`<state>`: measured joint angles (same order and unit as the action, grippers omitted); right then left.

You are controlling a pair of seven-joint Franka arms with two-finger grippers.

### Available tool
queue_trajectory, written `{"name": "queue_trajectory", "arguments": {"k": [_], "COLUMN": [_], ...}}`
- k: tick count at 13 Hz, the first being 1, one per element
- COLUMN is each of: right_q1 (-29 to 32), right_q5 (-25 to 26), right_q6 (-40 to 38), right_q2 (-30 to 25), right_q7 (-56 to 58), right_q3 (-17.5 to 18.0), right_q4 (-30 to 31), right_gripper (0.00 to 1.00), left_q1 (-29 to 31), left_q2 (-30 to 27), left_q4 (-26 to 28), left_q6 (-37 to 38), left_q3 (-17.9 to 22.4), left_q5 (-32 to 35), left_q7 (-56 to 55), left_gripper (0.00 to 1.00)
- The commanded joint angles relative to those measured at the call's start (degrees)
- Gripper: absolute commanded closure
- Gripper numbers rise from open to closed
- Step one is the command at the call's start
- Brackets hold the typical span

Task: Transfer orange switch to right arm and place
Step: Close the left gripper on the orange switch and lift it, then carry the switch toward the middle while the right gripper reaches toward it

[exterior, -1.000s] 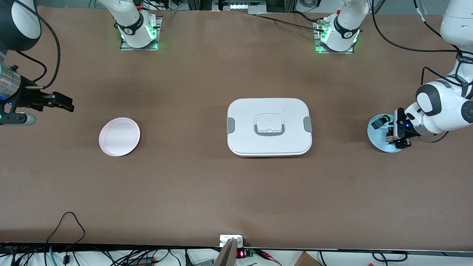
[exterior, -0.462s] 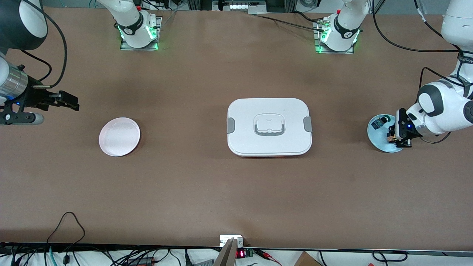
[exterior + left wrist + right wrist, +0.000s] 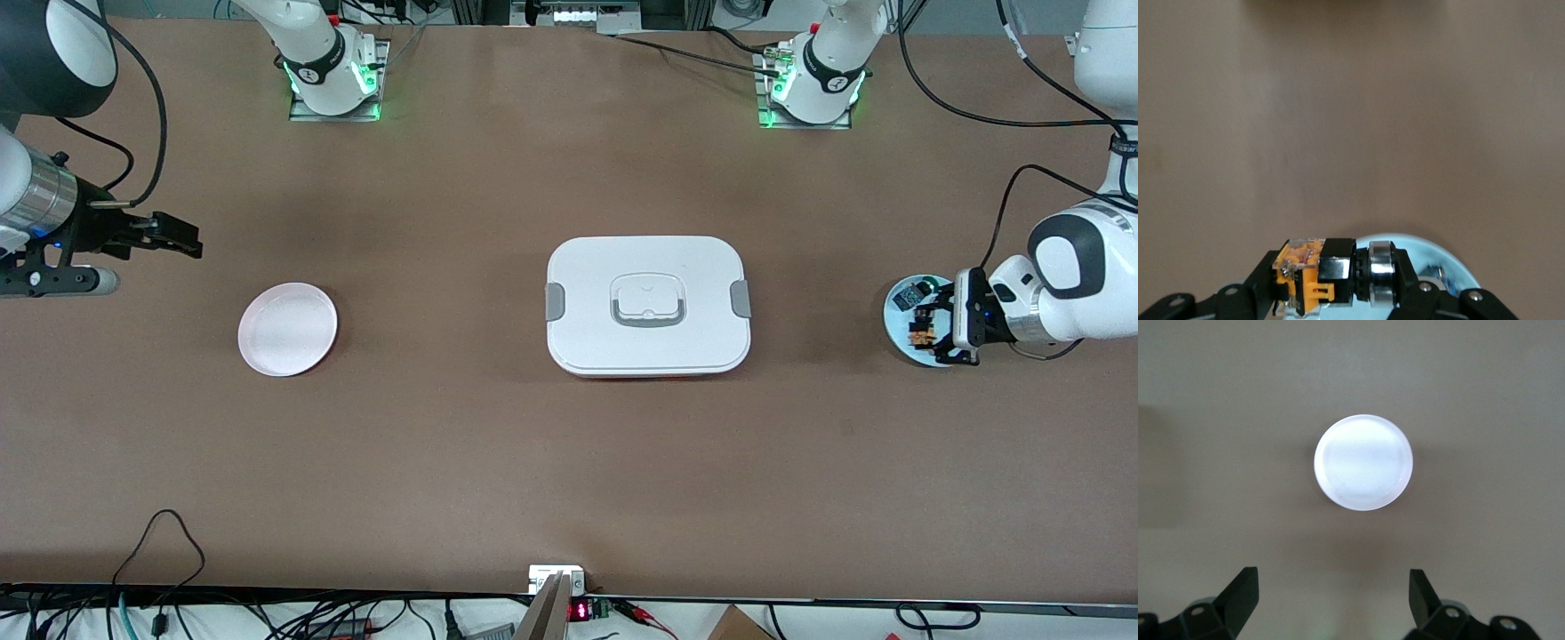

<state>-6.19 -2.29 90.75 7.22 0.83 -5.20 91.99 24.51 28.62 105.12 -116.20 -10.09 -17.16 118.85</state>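
Left claw [image 3: 925, 326] clenched on the switch [image 3: 916, 336], just above the blue dish [image 3: 896, 327] at the left arm's end of the counter [image 3: 533, 462]. In the left wrist view, switch [image 3: 1313, 277] pinched sideways between the two pads: clear orange body against one pad, black cap and a silvery ring toward the other. Dish rim [image 3: 1431, 248] showing right under the claw [image 3: 1338, 283]. Whether the switch hangs clear of the dish or touches it: cannot tell.

On the same dish, beside the claw and toward the arm bases, a small blue-and-green part [image 3: 910, 294], not gripped.

Right claw [image 3: 182, 245] released, jaws wide apart, nothing between them, up over bare counter at the right arm's end. Moving slowly there. White plate [image 3: 287, 329] near that claw, lying nearer to the front camera than the spot under it. In the right wrist view, plate [image 3: 1363, 462] ahead of the spread fingertips [image 3: 1245, 587], well clear of them, nothing on it.

Between the two claws, mid-counter, a white lidded box [image 3: 647, 305] with grey clasps at both ends and a grey handle on top, lid shut. Well apart from either claw. Plate and dish at about the same depth on the counter, box between them.
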Motion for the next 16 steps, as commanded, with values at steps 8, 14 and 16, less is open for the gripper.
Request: {"name": "queue_trajectory", "arguments": {"k": [8, 14, 16], "right_q1": [0.3, -1.89, -4.96], "right_q5": [-44.84, -78.0, -82.85], "right_q6": [-1.29, 0.47, 4.58], "right_q2": [5.87, 11.4, 12.29], "right_q7": [1.72, 6.28, 10.48], "right_q3": [-0.25, -0.25, -0.25], "right_q4": [0.2, 1.7, 1.79], "right_gripper": [0.0, 0.0, 0.0], "left_q1": [-2.53, -6.82, -10.52], "left_q2": [0.82, 0.73, 0.38], "left_q4": [-6.58, -11.16, -11.16], "left_q6": [20.82, 14.36, 8.12], "left_q3": [-9.14, -23.21, -25.5], "left_q5": [-40.38, -54.61, -61.38], "left_q7": [-0.01, -13.29, -13.9], "left_gripper": [1.0, 1.0, 1.0]}}
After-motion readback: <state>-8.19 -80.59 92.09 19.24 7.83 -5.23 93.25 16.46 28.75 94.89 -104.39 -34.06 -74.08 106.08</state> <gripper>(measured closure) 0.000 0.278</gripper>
